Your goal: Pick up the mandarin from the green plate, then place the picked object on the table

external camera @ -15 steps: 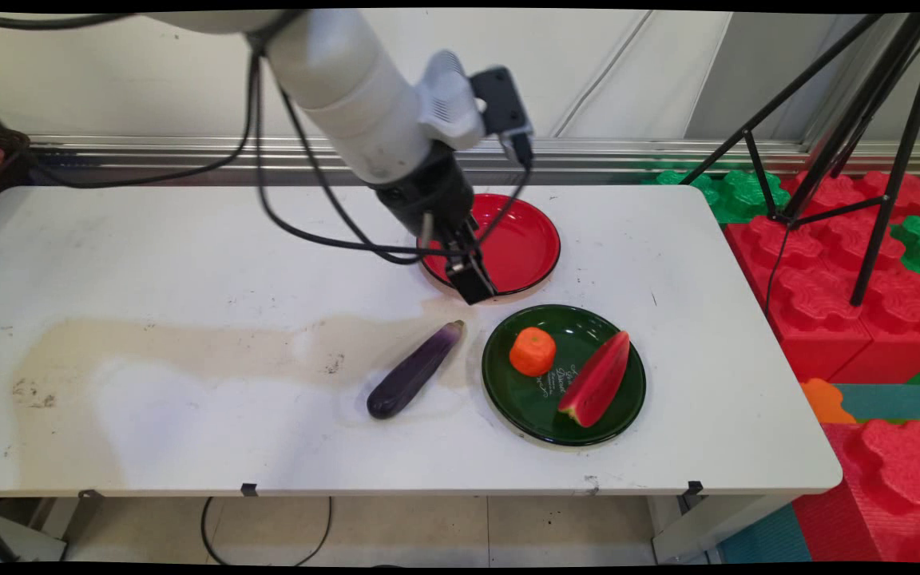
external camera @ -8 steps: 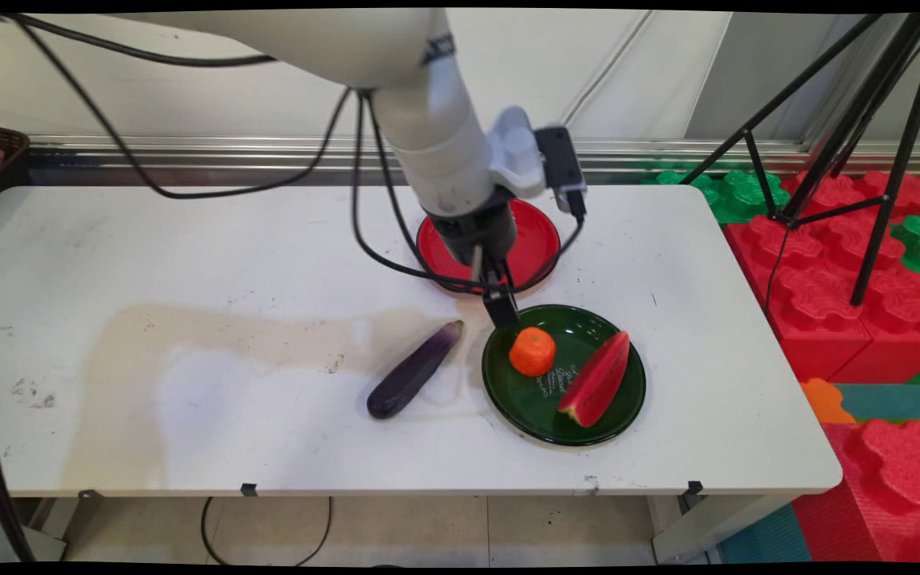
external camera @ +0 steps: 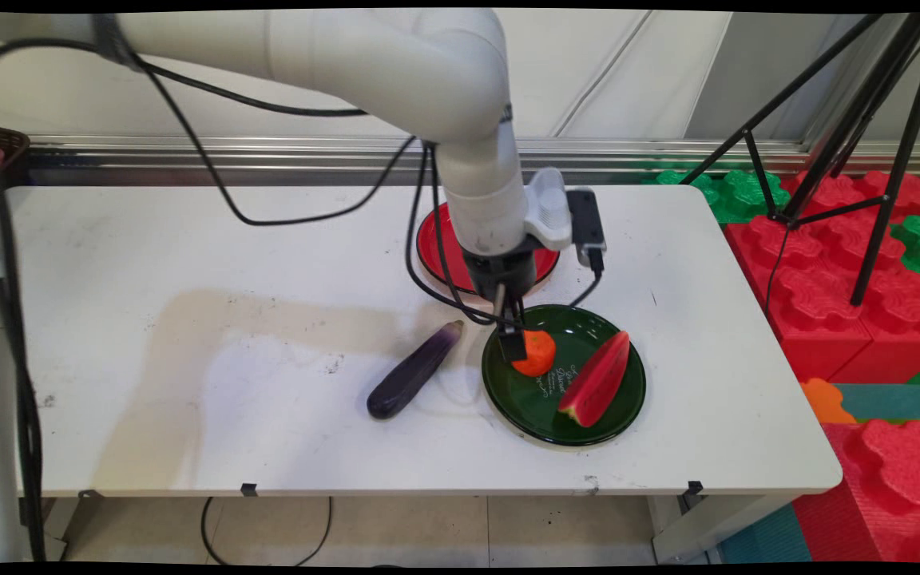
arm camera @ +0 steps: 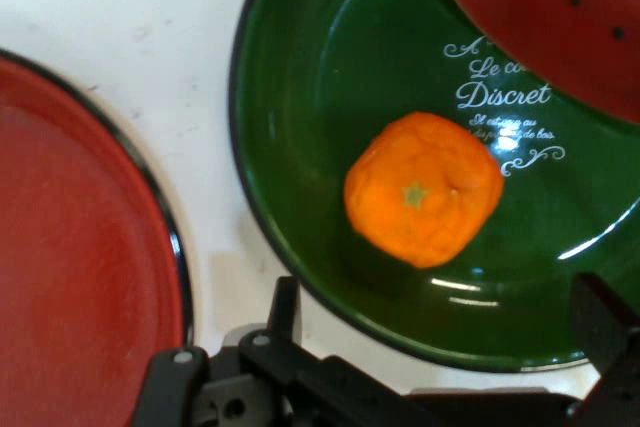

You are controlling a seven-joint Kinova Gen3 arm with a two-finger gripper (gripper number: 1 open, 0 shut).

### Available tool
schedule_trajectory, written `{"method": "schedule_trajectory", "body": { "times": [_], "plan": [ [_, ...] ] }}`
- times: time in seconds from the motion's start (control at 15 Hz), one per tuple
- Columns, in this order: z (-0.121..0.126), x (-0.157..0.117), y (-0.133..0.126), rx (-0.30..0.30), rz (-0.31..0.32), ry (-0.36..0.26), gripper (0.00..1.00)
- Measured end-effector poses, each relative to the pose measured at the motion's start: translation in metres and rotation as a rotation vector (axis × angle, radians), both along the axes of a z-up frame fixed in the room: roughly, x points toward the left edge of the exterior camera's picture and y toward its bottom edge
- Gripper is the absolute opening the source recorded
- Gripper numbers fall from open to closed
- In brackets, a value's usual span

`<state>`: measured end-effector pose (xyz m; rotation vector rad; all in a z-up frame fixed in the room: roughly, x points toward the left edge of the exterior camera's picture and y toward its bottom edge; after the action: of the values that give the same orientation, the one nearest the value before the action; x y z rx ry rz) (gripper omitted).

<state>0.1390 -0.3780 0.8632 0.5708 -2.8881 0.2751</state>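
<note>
Over the green plate [external camera: 612,415] the tool [external camera: 513,345] hangs pointing down, its jaws spread wide with the orange [external camera: 538,352] lying between them in the hand view; it grips nothing, and in the main view its tip sits just at the orange's left side, though contact cannot be told. One orange [arm camera: 424,188], round and dimpled with a small stem mark, rests on the glossy dark green plate [arm camera: 300,97], which carries white lettering. One watermelon wedge [external camera: 596,380], red with a green rind, lies on the same plate to the right. Two plates stand on the white tabletop [external camera: 188,239]: the green one and a shiny red plate [external camera: 436,251] just behind it. One long purple eggplant [external camera: 414,370] lies slantwise left of the green plate.
</note>
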Motion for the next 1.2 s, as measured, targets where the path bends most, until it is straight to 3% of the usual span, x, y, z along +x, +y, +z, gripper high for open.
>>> {"method": "schedule_trajectory", "body": {
  "times": [0.27,0.67,0.73,1.2],
  "plan": [
    [-0.031,-0.014,-0.017,0.045,-0.036,-0.013,1.0],
    [-0.053,-0.023,-0.029,0.068,-0.057,-0.007,1.0],
    [-0.055,-0.024,-0.03,0.068,-0.057,-0.005,0.0],
    [-0.05,-0.023,-0.034,0.047,-0.037,0.01,0.0]
  ]
}}
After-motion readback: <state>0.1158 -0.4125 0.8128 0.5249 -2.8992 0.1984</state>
